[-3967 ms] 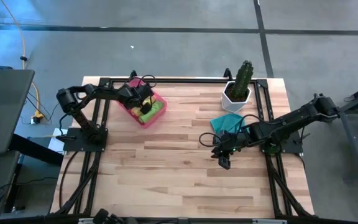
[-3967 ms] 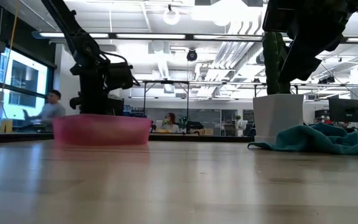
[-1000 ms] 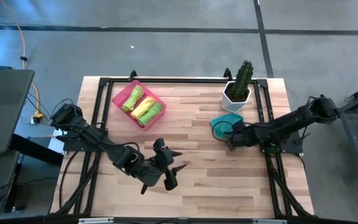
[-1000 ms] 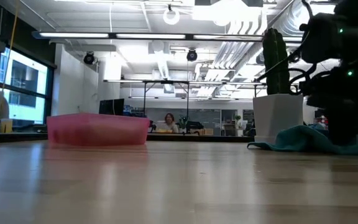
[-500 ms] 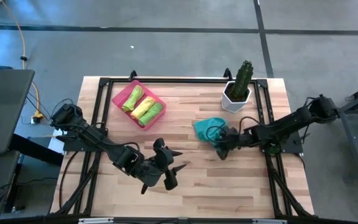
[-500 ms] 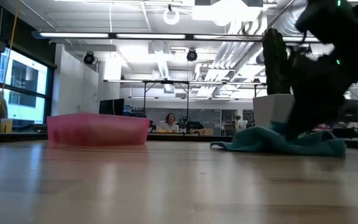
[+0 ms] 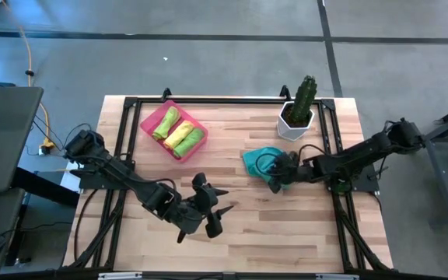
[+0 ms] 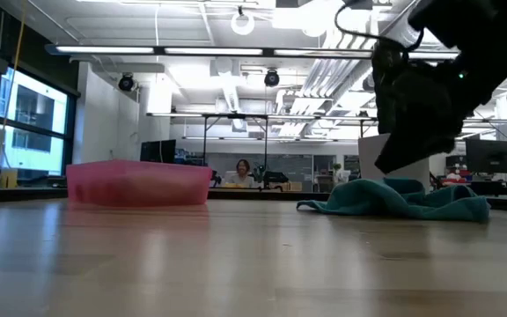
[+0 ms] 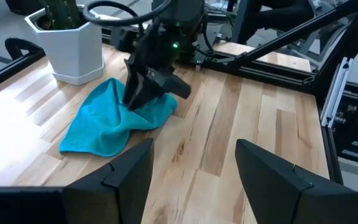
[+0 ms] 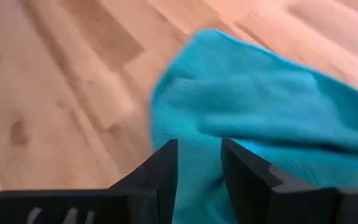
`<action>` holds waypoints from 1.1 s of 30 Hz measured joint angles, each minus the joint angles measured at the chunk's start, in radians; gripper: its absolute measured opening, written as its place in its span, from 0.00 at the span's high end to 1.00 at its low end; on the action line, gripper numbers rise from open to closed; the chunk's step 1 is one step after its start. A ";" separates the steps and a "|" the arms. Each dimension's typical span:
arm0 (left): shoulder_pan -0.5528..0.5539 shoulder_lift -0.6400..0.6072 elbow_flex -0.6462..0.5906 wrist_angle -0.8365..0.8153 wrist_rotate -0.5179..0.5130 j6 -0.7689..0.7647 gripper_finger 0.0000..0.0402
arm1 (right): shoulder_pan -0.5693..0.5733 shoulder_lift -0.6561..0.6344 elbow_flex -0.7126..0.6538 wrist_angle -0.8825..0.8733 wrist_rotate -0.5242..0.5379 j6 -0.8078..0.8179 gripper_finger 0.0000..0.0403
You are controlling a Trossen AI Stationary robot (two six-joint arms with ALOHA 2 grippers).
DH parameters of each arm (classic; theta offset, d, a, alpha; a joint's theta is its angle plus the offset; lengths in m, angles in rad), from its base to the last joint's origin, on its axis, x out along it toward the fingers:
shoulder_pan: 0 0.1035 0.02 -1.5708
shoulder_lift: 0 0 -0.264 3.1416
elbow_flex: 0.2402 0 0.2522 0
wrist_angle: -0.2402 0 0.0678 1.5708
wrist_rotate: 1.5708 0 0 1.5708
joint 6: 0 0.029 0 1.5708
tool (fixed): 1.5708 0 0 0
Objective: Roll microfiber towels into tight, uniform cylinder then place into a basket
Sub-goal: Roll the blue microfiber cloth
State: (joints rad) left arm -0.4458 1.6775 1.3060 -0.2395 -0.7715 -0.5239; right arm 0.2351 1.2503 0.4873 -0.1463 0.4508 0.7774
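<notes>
Dragged out from beside the cactus pot (image 7: 295, 115) a second ago, the teal towel (image 7: 259, 161) now lies crumpled right of the table's (image 7: 286, 225) middle, toward the far edge, where it already lay half a second back. My right gripper (image 7: 277, 177) sits at the towel's near-right edge. Its wrist view shows my two fingers (image 10: 160, 168) close together with teal cloth beyond them, so I judge it pinching no fold of the towel, and the low view shows the gripper lifted just above the heap.

I would guess I pulled the cloth clear of the pot to get open wood on which to spread and roll it; it is not yet flat, so rolling has not begun.

My left gripper (image 7: 208, 214) waits near the table's middle, left of centre, fingers spread wide and empty, pointed toward the towel.

At the far-left corner the pink basket (image 7: 151, 117) holds three rolls side by side: a lime green towel (image 7: 165, 124), the yellow towel (image 7: 179, 135) and another green one (image 7: 192, 141). Only the teal one is left.

I can read no labels or writing anywhere.
</notes>
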 joint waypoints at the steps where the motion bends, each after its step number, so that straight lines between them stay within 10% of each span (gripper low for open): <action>1: 0.000 0.000 0.000 -0.001 0.000 0.002 0.46 | -0.005 0.001 0.000 -0.020 0.002 0.041 0.72; 12: 0.007 0.032 0.000 0.004 0.000 0.003 0.46 | -0.032 0.185 0.002 -0.018 -0.057 0.089 0.72; 21: 0.007 0.034 0.000 0.003 0.000 0.004 0.46 | -0.024 0.337 0.002 0.351 -0.092 -0.021 0.72; 33: 0.009 0.034 0.000 0.001 0.002 0.004 0.46 | -0.020 0.405 0.000 0.752 -0.463 -0.106 0.72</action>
State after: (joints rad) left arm -0.4372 1.7115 1.3060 -0.2382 -0.7700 -0.5198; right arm 0.2153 1.6550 0.4877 0.6058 -0.0119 0.6717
